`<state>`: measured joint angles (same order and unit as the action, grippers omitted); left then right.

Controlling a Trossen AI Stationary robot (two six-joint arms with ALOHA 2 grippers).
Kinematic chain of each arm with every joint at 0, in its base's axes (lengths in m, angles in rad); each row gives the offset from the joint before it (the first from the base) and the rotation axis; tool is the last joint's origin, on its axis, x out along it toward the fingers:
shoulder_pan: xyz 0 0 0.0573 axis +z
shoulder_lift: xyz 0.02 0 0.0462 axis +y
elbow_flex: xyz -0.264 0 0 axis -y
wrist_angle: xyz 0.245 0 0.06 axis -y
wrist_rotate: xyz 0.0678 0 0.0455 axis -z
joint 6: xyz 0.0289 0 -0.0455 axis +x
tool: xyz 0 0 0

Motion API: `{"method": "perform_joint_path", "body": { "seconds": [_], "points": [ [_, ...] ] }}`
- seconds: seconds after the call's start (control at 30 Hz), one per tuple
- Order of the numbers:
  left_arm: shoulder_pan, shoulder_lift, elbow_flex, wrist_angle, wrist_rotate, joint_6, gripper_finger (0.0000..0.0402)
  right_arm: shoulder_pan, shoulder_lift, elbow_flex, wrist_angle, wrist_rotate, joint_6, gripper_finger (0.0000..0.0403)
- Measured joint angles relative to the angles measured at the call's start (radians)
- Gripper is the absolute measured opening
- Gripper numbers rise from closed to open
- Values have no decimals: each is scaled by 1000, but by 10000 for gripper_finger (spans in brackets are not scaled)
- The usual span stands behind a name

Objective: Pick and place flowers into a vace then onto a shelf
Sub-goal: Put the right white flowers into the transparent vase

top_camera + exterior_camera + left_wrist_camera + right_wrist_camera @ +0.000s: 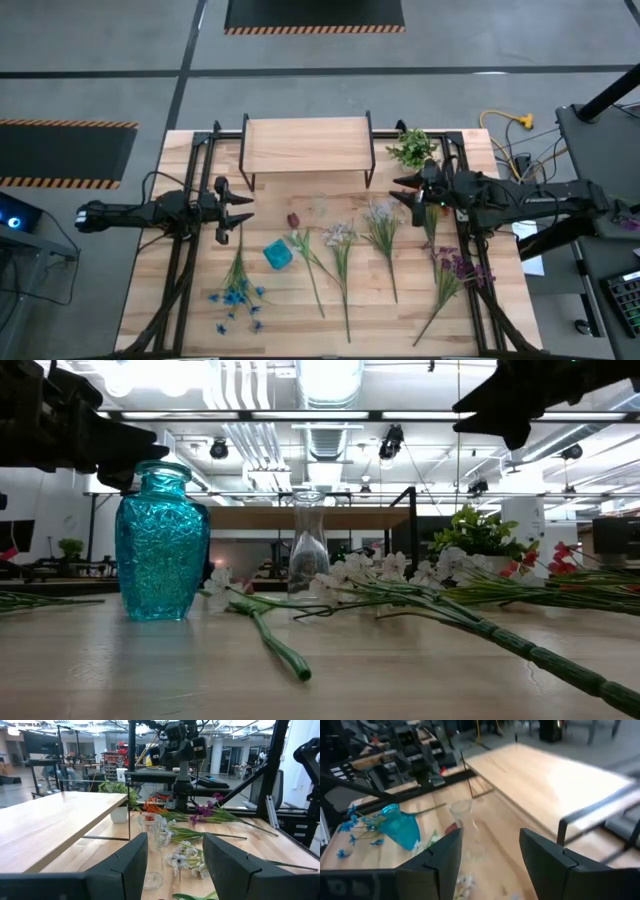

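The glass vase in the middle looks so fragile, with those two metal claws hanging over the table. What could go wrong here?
The clear glass vase is tall, narrow and empty, so a nudge from the open left gripper or open right gripper might tip it. The flowers lie close together with crossing stems, so lifting one may drag a neighbour. The teal vase stands right beside the stems and could get bumped during a pick.

We see a big wooden table (200,300) made of planks. A small bushy green plant (411,148) in a white pot sits near its back right corner. A yellow cable (505,122) lies on the grey floor (100,60) beside the table.
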<state>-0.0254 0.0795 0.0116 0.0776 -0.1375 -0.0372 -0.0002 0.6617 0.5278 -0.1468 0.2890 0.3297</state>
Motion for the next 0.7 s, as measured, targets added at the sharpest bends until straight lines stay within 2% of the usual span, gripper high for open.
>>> {"method": "perform_joint_path", "body": {
  "seconds": [0.33,0.53,0.7],
  "points": [
    [0,0,0,0,0,-25,174,13,104,68,-172,-2,294,192],
    [1,0,0,0,0,-25,174,84,164,97,-275,-9,482,192],
    [1,0,0,0,0,-25,174,148,236,104,-289,-55,657,192]
  ]
}}
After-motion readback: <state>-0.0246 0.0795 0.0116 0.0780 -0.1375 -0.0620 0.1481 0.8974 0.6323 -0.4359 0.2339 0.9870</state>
